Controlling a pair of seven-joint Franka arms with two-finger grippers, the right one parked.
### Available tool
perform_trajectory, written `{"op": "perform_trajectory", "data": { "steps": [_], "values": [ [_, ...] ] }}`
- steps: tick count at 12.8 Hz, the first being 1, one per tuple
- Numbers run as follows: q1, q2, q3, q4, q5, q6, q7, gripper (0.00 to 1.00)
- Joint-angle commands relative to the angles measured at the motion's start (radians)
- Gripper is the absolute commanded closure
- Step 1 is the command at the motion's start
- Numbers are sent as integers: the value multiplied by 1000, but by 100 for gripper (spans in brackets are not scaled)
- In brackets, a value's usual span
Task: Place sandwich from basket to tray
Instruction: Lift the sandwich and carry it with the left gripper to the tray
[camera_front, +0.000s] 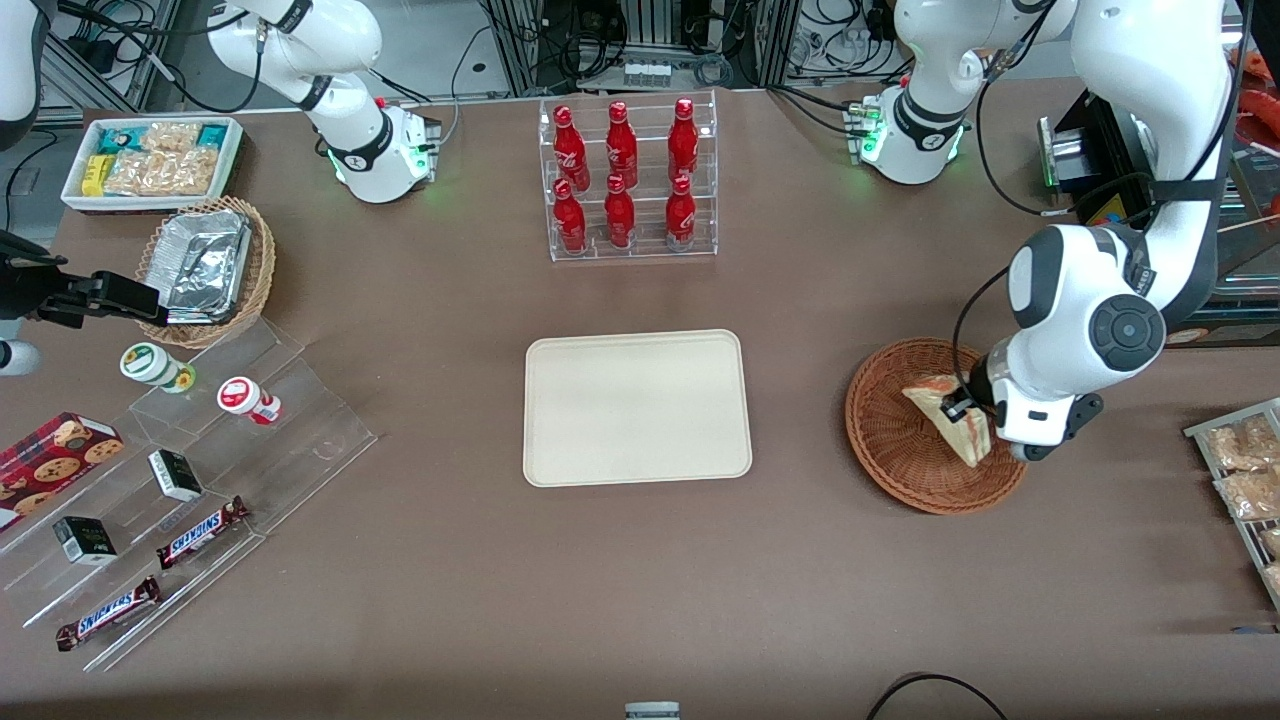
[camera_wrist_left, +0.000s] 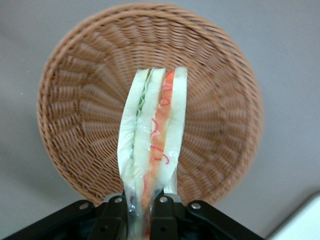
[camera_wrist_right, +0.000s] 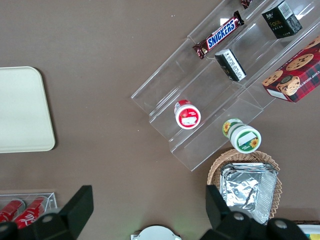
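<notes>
tool (camera_wrist_left: 142, 207) clamped on sandwich (camera_wrist_left: 152, 145)

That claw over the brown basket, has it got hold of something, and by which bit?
Yes: the claw pinches the sandwich at one narrow end, over the basket.

Red bottles (camera_front: 621, 150) stand in a clear rack (camera_front: 630, 252) well apart from the end effector (camera_front: 968, 408), farther from the front camera; candy bars (camera_front: 200, 532) lie toward the parked arm's end.
</notes>
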Motion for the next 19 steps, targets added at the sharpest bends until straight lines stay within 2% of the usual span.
{"op": "perform_trajectory", "data": {
  "steps": [1,4,7,15,19],
  "values": [
    [-71,11,-7,68,9,-49,37,100],
    [-202,29,-12,85,1,-47,56,100],
    [-314,136,-12,211,3,-68,40,100],
    [-560,356,-12,461,7,-85,-134,100],
    [-628,471,-10,597,7,-88,-200,100]
  ]
}}
